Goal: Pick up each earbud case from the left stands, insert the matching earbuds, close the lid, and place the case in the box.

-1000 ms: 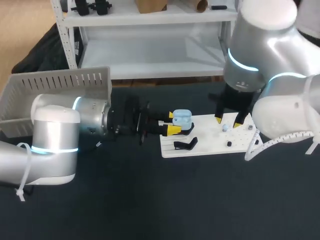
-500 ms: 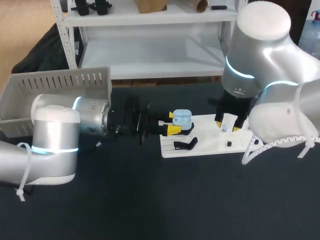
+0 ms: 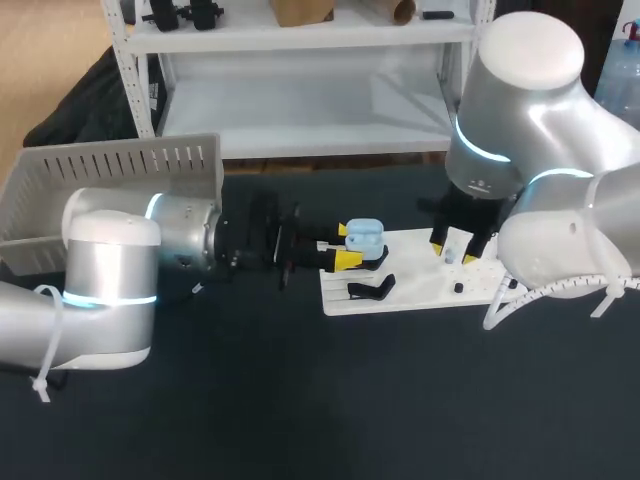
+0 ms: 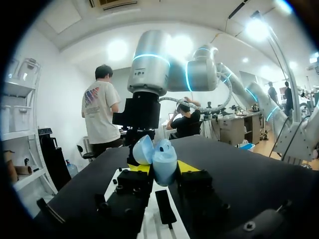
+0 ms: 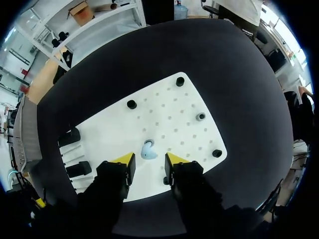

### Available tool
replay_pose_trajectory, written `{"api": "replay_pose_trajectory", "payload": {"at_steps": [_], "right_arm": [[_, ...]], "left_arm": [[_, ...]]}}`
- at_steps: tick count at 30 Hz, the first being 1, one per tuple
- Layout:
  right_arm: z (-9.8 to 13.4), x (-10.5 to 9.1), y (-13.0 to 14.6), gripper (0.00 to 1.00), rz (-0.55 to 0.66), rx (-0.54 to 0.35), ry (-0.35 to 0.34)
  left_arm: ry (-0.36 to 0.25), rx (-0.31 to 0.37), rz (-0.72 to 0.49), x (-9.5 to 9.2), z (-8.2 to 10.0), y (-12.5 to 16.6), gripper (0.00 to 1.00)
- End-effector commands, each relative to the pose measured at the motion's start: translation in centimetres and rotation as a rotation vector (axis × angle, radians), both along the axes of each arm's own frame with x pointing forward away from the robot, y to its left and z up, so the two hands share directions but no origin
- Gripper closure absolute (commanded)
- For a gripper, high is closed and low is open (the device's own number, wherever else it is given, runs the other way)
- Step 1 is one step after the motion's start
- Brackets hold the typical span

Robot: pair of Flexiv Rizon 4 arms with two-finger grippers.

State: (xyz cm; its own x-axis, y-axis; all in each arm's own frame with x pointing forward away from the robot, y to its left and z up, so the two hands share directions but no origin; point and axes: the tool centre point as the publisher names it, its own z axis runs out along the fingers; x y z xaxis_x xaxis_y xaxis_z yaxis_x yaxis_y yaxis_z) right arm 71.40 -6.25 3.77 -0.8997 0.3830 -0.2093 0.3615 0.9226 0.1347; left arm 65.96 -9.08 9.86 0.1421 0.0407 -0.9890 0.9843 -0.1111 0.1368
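My left gripper (image 3: 345, 252) is shut on a light blue earbud case (image 3: 364, 236), held over the left end of the white board (image 3: 420, 285). The left wrist view shows the case (image 4: 162, 162) upright between the yellow tips (image 4: 164, 167) with its lid swung open. My right gripper (image 3: 455, 245) hangs over the board's right half. Through the right wrist camera, a small light blue earbud (image 5: 148, 149) lies on the board (image 5: 169, 114) between the yellow tips of the right gripper (image 5: 149, 158). Both fingers stand a little apart from the earbud, so the right gripper is open.
A black stand (image 3: 372, 290) sits on the board's left part, with two black stands (image 5: 70, 137) showing in the right wrist view. Black pegs (image 5: 131, 104) and a grey one (image 5: 200, 116) dot the board. A grey slatted box (image 3: 110, 180) stands at the far left.
My right arm has shifted slightly and lowered its gripper around the earbud, the fingers narrowing a little. The left arm and the case have stayed still.
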Motion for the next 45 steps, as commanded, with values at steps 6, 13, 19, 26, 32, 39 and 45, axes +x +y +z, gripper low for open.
{"api": "replay_pose_trajectory", "payload": {"at_steps": [6, 13, 19, 26, 32, 39, 45], "right_arm": [[-0.4, 0.5, 0.0, 0.67, -0.001, 0.009, 0.008], [-0.7, 0.8, 0.0, 0.71, -0.004, 0.013, 0.014], [-0.8, 0.9, 0.0, 0.71, -0.009, 0.015, 0.018], [-1.0, 1.0, -0.1, 0.75, -0.01, 0.016, 0.025], [-1.1, 1.1, -0.1, 0.88, -0.013, 0.017, 0.027], [-1.0, 1.0, -0.3, 1.0, -0.014, 0.012, 0.034], [0.4, 0.5, -0.2, 1.0, -0.012, 0.01, 0.024]], "left_arm": [[-0.002, -0.001, 0.005, -0.2, 0.0, 0.0, 1.0], [-0.002, -0.001, 0.005, -0.2, 0.0, 0.0, 1.0], [-0.002, -0.001, 0.005, -0.2, 0.0, 0.0, 1.0], [-0.002, -0.001, 0.005, -0.2, 0.0, 0.0, 1.0], [-0.002, -0.001, 0.005, -0.2, 0.0, 0.0, 1.0], [-0.002, -0.001, 0.005, -0.2, 0.0, 0.0, 1.0], [-0.002, -0.001, 0.005, -0.2, 0.0, 0.0, 1.0]]}}
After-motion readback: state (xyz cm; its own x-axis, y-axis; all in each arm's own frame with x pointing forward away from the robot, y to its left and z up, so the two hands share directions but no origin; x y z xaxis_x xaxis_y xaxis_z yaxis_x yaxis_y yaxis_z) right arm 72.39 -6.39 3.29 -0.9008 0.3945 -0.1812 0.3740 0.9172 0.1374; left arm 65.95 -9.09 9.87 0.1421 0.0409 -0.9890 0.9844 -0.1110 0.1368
